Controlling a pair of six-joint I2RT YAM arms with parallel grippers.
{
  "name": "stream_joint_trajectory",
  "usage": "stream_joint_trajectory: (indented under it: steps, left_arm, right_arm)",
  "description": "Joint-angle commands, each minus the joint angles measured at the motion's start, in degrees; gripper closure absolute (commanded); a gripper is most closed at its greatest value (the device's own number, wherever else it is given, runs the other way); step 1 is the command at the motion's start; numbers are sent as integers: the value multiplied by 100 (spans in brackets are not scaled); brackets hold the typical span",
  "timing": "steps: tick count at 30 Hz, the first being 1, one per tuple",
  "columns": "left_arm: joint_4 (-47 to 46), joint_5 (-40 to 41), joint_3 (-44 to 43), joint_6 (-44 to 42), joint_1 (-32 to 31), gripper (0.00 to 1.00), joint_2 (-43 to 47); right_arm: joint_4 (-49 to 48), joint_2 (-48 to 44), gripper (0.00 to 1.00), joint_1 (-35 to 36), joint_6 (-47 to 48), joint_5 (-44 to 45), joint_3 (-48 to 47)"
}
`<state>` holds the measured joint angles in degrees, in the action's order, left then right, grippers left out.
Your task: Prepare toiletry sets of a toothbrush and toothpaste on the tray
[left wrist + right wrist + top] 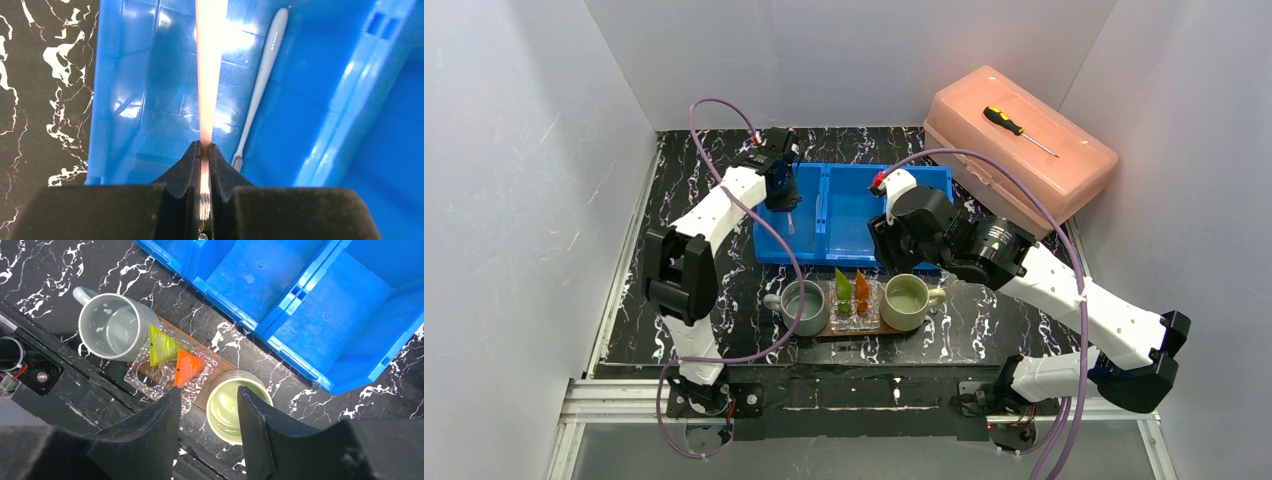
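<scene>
Toothbrush, pinkish, clenched in left jaws, handle running straight out over left compartment of blue bin. Second toothbrush flat on bin floor, just right of them. Right jaws spread, grasping nothing, above pale green mug on tray.

Near the tabletop's front edge, a grey mug, a clear holder and a green mug fill the tray. The blue bin blocks the middle. Bare marble runs along the left edge.

Bright, even light; white glare on blue bin; nearest toothbrush blurred, washed-out
</scene>
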<state>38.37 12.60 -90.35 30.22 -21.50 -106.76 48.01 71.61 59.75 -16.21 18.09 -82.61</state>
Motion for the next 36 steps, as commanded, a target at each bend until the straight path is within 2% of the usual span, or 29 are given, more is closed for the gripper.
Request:
stream_joint_trajectory:
  steps: [1,11,17,24,28,32,36]
  left_arm:
    - [118,-145,-59,-42,0,100,551]
    - [136,-1225,-14,-218,5,100,1517]
    - [248,-2267,-46,-304,1,100,1960]
    - [259,-3708,47,-469,1,100,2372]
    - [259,-4382,209,-525,5,100,2614]
    - [149,-4809,361,-294,-3,100,2819]
    - [-200,-4992,744,281,5,100,3117]
  right_arm:
    - [-157,-129,47,11,-95,-179,-175]
    - [-393,-130,39,11,-116,-465,-270]
    - [-781,-184,36,12,-176,-849,-148]
    - [-1419,-434,26,11,-155,-1244,34]
    - [-1530,-463,23,11,-80,-1380,8]
    - [-1748,-447,23,11,-117,-1758,26]
    - [-2050,-469,22,11,-369,-2046,146]
